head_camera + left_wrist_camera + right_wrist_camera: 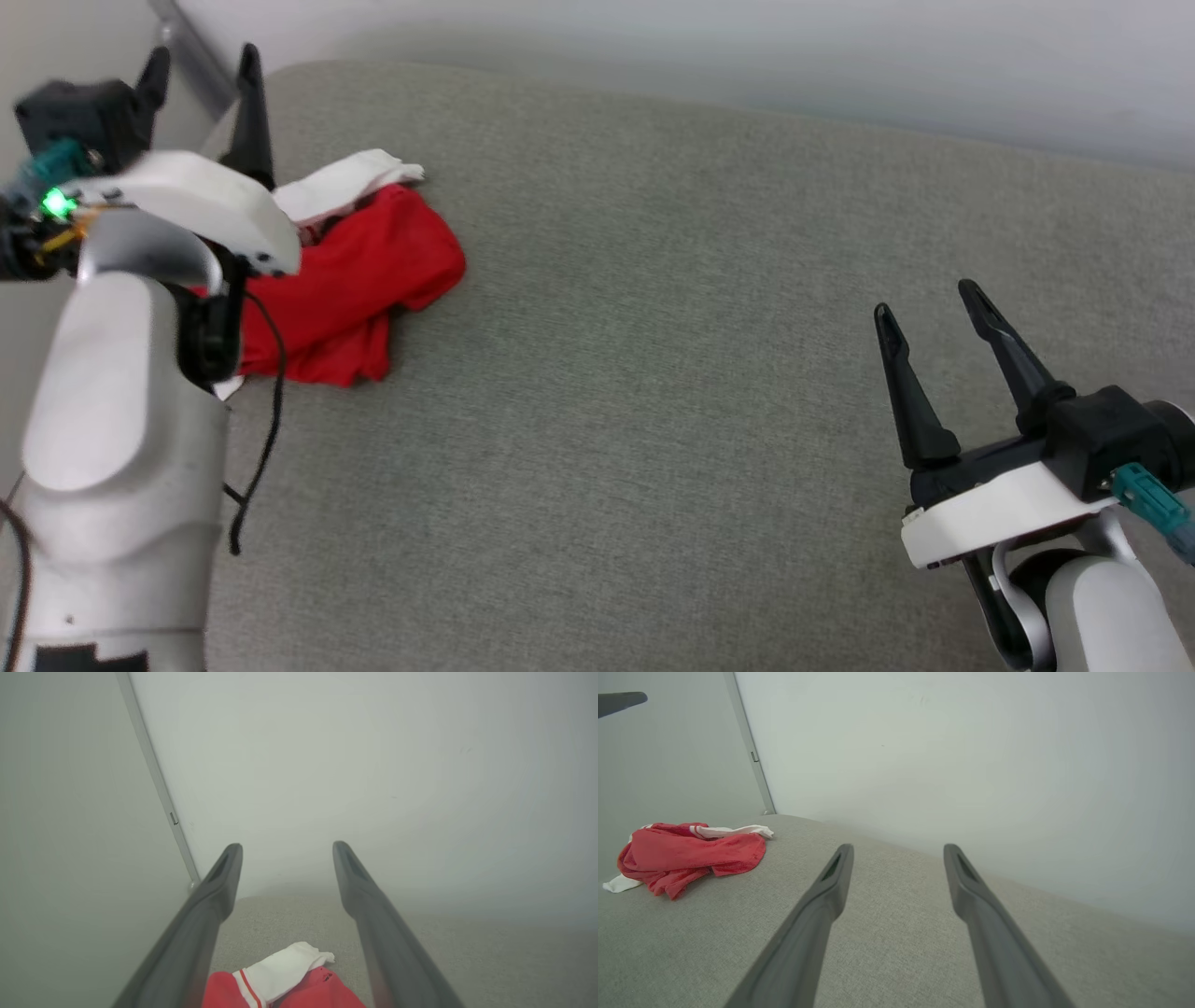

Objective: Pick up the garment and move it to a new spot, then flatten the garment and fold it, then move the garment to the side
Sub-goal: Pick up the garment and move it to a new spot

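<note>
The crumpled red sports-jersey garment [373, 271] with white short sleeves lies in a heap on the grey woven fabric surface [653, 420]. In the head view it sits toward ten o'clock, near the rounded far corner. One white sleeve [350, 182] sticks out at the heap's twelve o'clock edge, and a smaller patch of white shows at its seven o'clock edge beside the pale left forearm [112, 439].

The left gripper [201, 61] is at about ten o'clock in the head view, with its two long dark fingers spread wide and nothing between them. In the left wrist view these fingers [287, 847] point at the pale wall [373, 765]. The garment [322, 994] shows at six o'clock between their bases, its white sleeve [285, 968] edged with red-white striped trim [245, 989]. In the right wrist view one tip of this gripper [621, 702] is at ten o'clock, well above the cloth [691, 851] — apart from it, not touching.

The right gripper [924, 301] is at four o'clock in the head view, well away from the garment. Its fingers are also spread wide and hold nothing. In its own wrist view the gripper [899, 848] is over bare grey fabric [896, 952].

A thin metal strip [159, 784] runs up the wall corner — the garment's heap lies near its foot. A black cable [271, 401] hangs loose along the left arm.
</note>
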You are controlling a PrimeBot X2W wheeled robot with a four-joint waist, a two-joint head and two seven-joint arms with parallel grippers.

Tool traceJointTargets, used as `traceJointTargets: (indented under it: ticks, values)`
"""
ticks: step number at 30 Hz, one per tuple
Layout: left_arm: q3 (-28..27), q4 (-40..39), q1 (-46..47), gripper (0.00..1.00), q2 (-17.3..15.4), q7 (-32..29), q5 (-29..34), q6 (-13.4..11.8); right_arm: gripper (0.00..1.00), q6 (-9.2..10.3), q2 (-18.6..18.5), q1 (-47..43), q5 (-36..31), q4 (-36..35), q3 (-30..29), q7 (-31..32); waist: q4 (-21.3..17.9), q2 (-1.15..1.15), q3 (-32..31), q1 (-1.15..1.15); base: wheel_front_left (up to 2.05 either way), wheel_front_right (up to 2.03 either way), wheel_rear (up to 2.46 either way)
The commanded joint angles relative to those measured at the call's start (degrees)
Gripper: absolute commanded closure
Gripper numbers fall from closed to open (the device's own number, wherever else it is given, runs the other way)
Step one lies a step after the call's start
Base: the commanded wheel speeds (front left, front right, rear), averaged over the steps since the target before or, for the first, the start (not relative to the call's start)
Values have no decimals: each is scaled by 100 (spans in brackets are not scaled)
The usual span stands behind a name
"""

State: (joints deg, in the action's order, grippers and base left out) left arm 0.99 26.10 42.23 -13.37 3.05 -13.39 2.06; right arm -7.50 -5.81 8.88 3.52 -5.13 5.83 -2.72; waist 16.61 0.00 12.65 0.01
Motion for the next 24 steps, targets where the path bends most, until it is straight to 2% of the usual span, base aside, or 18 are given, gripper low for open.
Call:
traceJointTargets:
  ticks: [1, 8, 14, 19, 20, 22, 23, 24]
  values:
    - [-31, 89, 177, 0, -110, -199, -23, 39, 0, 2, -19, 114, 6, -37, 4, -25, -396, 0, 397, -1, 0, 0, 0]
    - [-50, 866, 854, 0, -888, -2088, -386, 383, 0, 2, 55, 332, 69, 6, 9, -178, -887, 0, 942, -1, 0, 0, 0]
    - [-69, 1425, 711, 0, -1440, -3657, -761, 492, 0, 2, 127, 504, 132, 199, 84, -352, -1192, 0, 1214, -1, 0, 0, 0]
    - [-304, 1721, 431, 0, -1598, -4466, -1141, 434, 0, 2, 158, 619, 163, 328, 119, -456, -1326, 0, 1362, -1, 0, 0, 0]
    - [-415, 1885, 249, 0, -1506, -4724, -1306, 337, 0, 2, 166, 658, 182, 383, 129, -492, -1364, 0, 1376, -1, 0, 0, 0]
    - [-485, 2012, 37, 0, -1388, -4871, -1422, 219, 0, 2, 169, 674, 196, 424, 118, -508, -1385, 0, 1394, -1, 0, 0, 0]
    - [-528, 2009, -23, 16, -1353, -4830, -1457, 160, 0, 2, 176, 690, 200, 442, 115, -517, -1394, 0, 1405, -1, 0, 0, 0]
    - [-548, 1979, -70, 73, -1343, -4743, -1461, 119, 0, 1, 179, 701, 199, 452, 111, -531, -1401, 0, 1406, -1, 0, 0, 0]
